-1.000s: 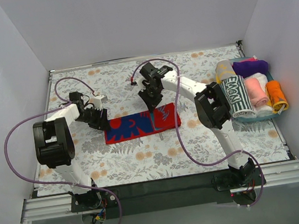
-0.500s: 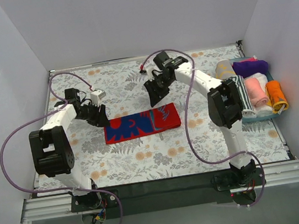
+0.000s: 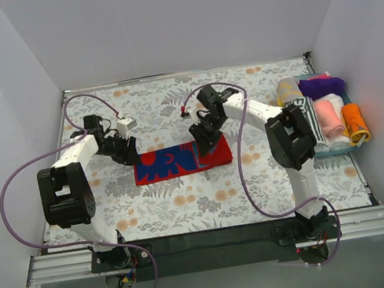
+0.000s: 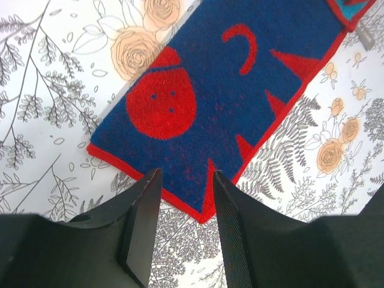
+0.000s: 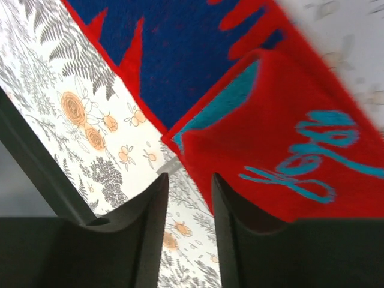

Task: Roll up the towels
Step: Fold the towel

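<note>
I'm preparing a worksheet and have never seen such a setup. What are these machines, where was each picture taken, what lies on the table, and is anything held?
These are two robot arms, each ending in a two-finger gripper. The wide picture comes from a fixed camera above and behind them; the two close-ups come from cameras on the wrists, so dark fingers show at the bottom. On the flowered table covering lies a red and blue towel, its right end folded over. A bin of rolled towels sits at the right. The left gripper, at the towel's left end, and the right gripper, at the fold, are open; nothing is held.
</note>
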Motion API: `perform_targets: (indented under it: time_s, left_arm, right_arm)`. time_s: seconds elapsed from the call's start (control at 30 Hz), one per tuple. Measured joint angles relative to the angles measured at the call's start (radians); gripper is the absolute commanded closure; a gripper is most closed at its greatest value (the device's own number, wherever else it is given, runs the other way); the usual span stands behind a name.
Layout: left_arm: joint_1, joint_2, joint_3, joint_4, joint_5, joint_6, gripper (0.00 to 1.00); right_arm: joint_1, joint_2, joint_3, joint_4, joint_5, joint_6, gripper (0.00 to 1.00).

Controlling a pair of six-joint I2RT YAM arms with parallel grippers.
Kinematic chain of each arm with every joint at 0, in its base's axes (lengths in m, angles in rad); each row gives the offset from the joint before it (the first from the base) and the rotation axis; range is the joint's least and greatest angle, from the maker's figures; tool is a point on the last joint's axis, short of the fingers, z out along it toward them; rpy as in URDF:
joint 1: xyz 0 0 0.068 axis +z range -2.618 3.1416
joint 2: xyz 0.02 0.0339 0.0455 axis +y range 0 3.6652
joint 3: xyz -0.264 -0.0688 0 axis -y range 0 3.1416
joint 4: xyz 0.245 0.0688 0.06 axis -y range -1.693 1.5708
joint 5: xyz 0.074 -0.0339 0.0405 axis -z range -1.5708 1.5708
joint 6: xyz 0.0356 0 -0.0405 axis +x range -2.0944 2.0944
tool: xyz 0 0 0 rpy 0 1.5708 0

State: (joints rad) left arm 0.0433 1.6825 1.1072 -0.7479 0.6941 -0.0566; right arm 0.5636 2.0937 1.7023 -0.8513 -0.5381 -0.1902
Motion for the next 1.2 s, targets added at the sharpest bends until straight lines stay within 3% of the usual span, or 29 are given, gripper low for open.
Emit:
perform_targets:
  time_s: [0.07,0.3,0.57,0.73,0.93,1.2]
  left_arm:
    - [0.0,0.0,-0.007,0.0,-0.013,0.0,0.63]
    - [-0.002,0.045,-0.011,0.002,-0.034,-0.005,0.63]
    - [-0.002,0.051,-0.014,0.016,-0.04,-0.009,0.63]
    - [-0.002,0.055,-0.014,0.019,-0.041,-0.011,0.63]
    - [-0.002,0.063,-0.014,0.023,-0.043,-0.012,0.63]
    - [-0.002,0.064,-0.014,0.023,-0.044,-0.021,0.63]
  right_arm:
    - [0.039,-0.007,-0.029,0.001,0.035,-0.006,0.58]
    - [0.159,-0.057,-0.101,0.048,0.225,-0.03,0.58]
    - [0.204,-0.058,-0.111,0.101,0.384,-0.039,0.6]
    - [0.211,-0.056,-0.111,0.107,0.423,-0.047,0.67]
    - [0.211,-0.056,-0.111,0.114,0.42,-0.048,0.58]
    - [0.211,-0.043,-0.111,0.118,0.407,-0.048,0.6]
